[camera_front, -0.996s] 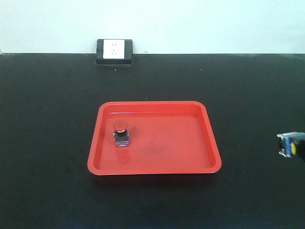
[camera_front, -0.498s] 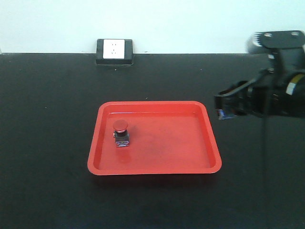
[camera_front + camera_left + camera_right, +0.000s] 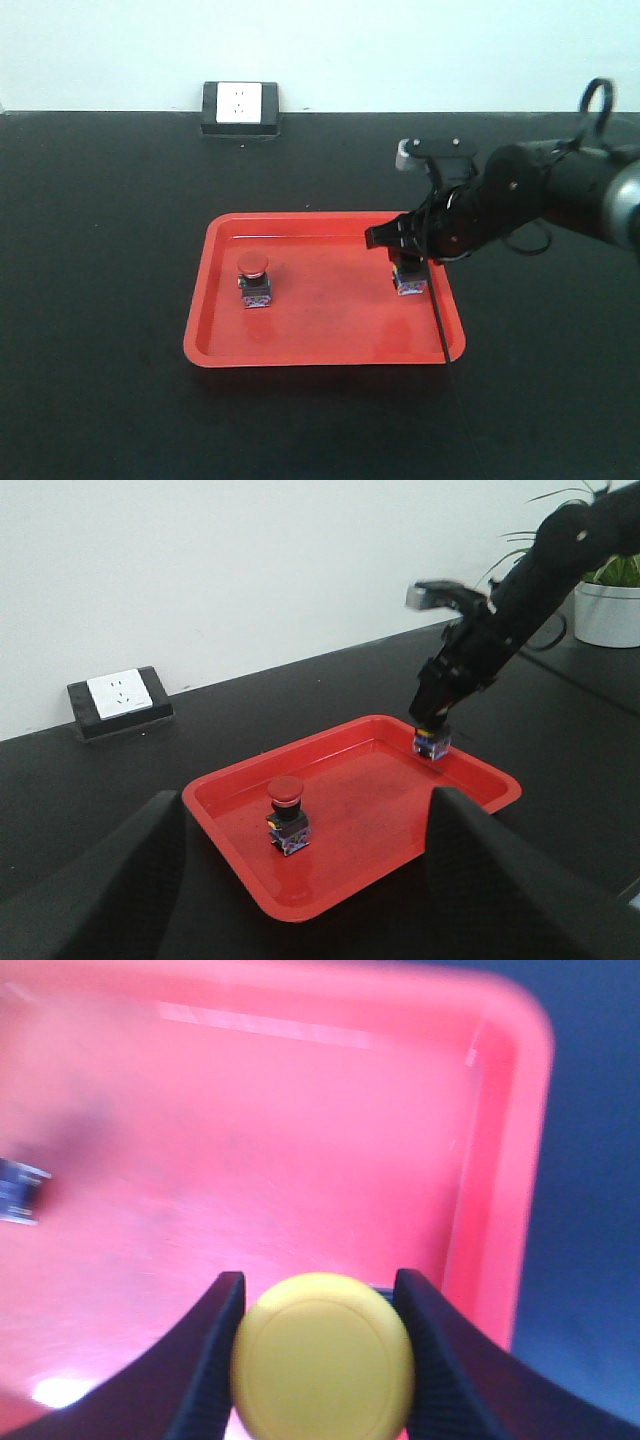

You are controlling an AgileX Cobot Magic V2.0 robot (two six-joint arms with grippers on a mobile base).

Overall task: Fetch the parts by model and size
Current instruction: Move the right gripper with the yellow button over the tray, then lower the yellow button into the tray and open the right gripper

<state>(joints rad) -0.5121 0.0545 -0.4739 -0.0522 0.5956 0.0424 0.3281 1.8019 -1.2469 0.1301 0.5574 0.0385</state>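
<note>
A red tray (image 3: 320, 350) lies on the black table. The red-capped part (image 3: 254, 278) stands upright in its left half and also shows in the left wrist view (image 3: 287, 805). My right gripper (image 3: 408, 262) is shut on the yellow-capped part (image 3: 322, 1355), its cap squeezed between both fingers. That part's dark base (image 3: 409, 282) is low over the tray floor by the right wall (image 3: 432, 744); contact cannot be told. My left gripper (image 3: 310, 880) is open, hanging in front of the tray with nothing between its fingers.
A black box with a white wall socket (image 3: 240, 108) sits at the table's far edge. A potted plant (image 3: 608, 600) stands beyond the right arm. The tray's raised rim (image 3: 500, 1180) runs right of the held part.
The right arm swung in from the right edge with the yellow-capped part and came down into the tray's right side. The red-capped part and tray stayed put.
</note>
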